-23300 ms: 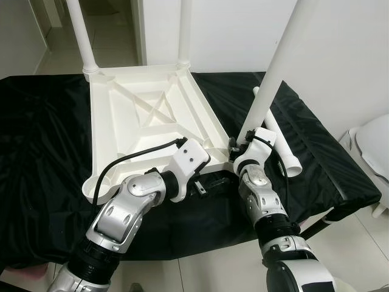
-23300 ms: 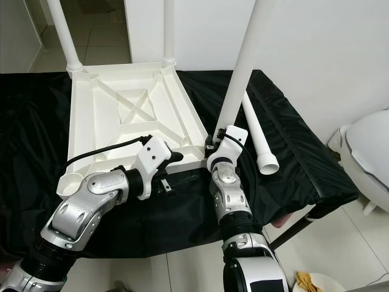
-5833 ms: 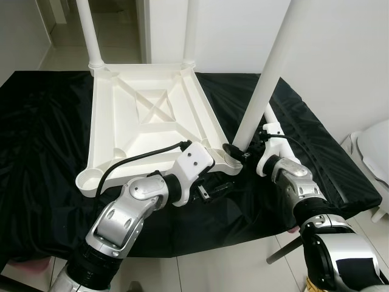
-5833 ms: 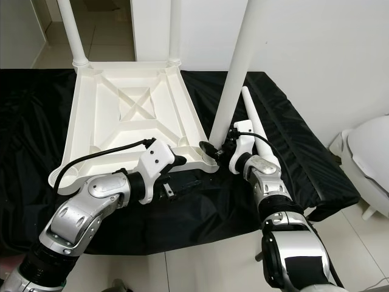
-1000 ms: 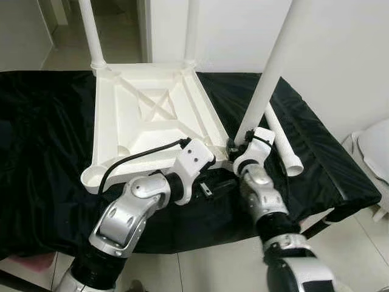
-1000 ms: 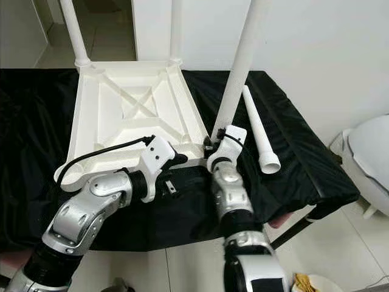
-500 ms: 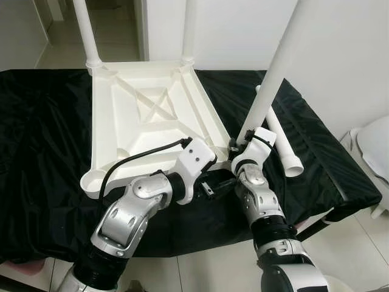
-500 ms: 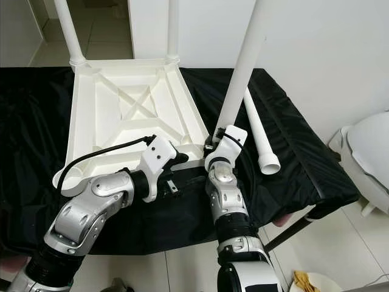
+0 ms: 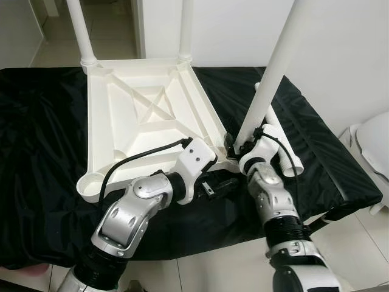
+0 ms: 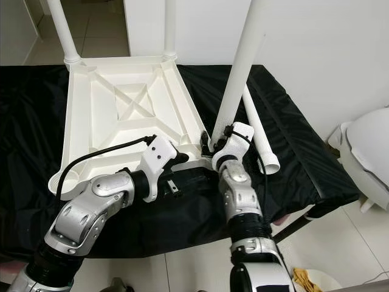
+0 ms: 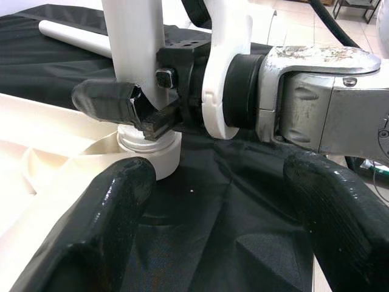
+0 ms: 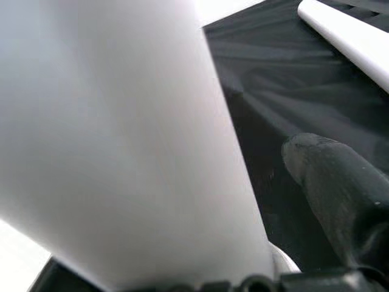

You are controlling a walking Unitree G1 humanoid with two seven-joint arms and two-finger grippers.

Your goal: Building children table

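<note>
Black cloth-covered bench (image 9: 36, 182) under an upturned white tabletop (image 9: 140, 115) and loose white leg (image 9: 281, 143).

White tabletop (image 9: 146, 115) and white legs (image 9: 273, 67) on black cloth (image 9: 36, 152).

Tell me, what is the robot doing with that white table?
It is putting legs on an upside-down table top lying on a black cloth. The right gripper is open at a leg standing in the near corner socket. The left gripper waits open beside it. One leg lies loose.
</note>
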